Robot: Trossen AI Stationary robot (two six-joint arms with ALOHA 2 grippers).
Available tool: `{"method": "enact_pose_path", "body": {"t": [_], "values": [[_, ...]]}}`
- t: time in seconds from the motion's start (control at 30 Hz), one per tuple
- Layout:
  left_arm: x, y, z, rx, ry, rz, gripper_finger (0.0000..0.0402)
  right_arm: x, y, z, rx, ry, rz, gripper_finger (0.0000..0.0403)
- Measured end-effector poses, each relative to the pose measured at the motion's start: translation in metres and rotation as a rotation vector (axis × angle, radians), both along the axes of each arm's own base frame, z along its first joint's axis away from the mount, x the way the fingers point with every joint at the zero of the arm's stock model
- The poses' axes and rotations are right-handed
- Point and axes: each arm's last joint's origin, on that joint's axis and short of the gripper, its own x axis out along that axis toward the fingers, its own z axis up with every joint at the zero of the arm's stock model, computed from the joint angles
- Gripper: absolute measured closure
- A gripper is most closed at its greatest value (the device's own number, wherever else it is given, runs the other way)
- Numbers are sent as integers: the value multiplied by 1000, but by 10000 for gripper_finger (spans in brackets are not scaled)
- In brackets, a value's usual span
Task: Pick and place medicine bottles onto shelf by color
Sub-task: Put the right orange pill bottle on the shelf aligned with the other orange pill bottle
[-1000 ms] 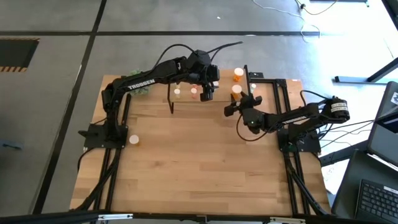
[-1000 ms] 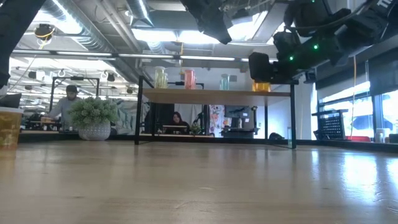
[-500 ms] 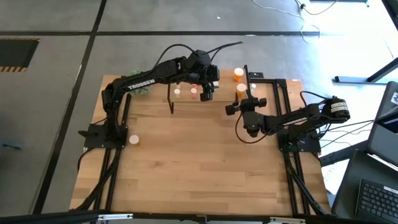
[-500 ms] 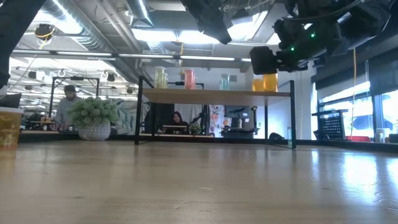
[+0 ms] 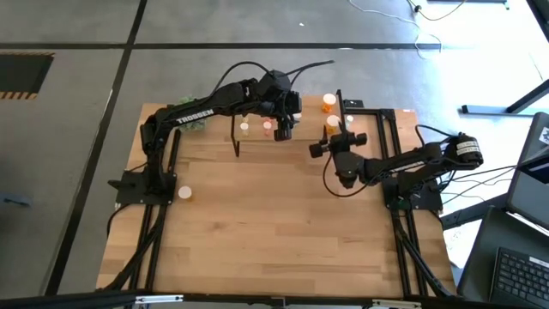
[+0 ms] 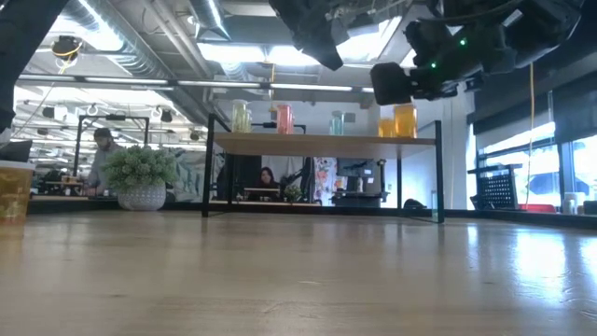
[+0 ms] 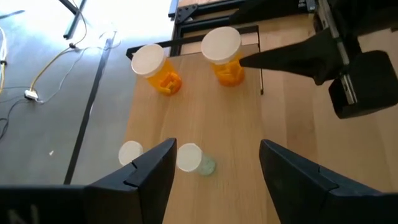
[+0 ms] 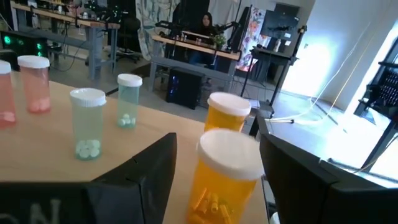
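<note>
**Hovering by the bottles on the shelf**

Lying near in the low view is the wide wooden table [image 6: 298, 280]. One small bottle [image 5: 184, 192] with a pale cap stands alone on the table's left side, near the base of the left arm. At the left edge of the low view a yellowish bottle [image 6: 13, 191] shows close up.

Farther back stands the shelf [image 6: 322, 142], a light wood board on thin black legs. The medicine bottles are on top of it. From left to right in the low view there are a yellowish bottle [image 6: 242, 116], a pink bottle [image 6: 284, 118], a pale green bottle [image 6: 337, 122] and two orange bottles [image 6: 404, 121].

The left gripper [image 5: 284, 129] hangs over the shelf, above the small bottles. Its fingers [image 7: 146, 177] are spread wide and hold nothing.

The right gripper [image 5: 333, 142] is at the right end of the shelf, just beside the orange bottles. Its fingers [image 8: 140, 174] are spread too, and empty. The nearest orange bottle [image 8: 225, 171] stands right in front of them.

A green plant [image 6: 140, 168] in a white pot sits at the back left. People sit at desks in the room far behind.
</note>
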Motion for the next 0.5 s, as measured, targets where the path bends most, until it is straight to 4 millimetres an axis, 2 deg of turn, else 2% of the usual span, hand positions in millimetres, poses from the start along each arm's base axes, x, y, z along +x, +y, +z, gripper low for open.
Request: {"method": "enact_pose_path", "body": {"t": [0.27, 0.5], "values": [[-1, 1, -1, 10, 13, 21, 177, 2, 8, 33, -28, 23, 33, 169], [-3, -3, 0, 4, 29, 18, 176, -13, 22, 70, -44, -21, 90, 169]]}}
